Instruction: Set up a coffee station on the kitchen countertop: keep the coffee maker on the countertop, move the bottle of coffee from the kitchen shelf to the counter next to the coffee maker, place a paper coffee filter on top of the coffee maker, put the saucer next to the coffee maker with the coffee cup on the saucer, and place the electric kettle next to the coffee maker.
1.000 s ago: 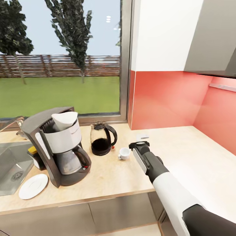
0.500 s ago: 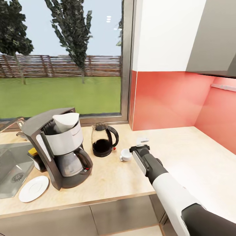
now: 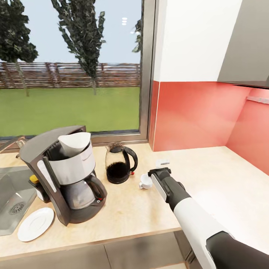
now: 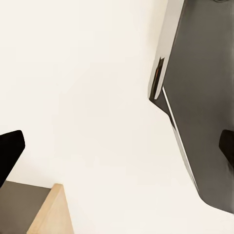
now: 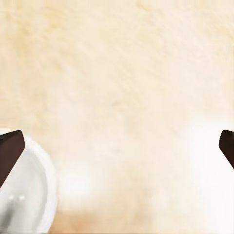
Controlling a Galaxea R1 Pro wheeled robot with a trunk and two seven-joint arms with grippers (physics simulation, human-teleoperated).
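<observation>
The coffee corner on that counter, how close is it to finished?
Mostly done: the coffee maker stands on the countertop with the paper filter in its top, the kettle beside it and the coffee bottle behind it. In hand: the right gripper, open, hangs beside the cup. Left: setting that cup on the saucer, which lies bare.

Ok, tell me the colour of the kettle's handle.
Black: the electric kettle has a black loop handle, clearest in the head view.
</observation>
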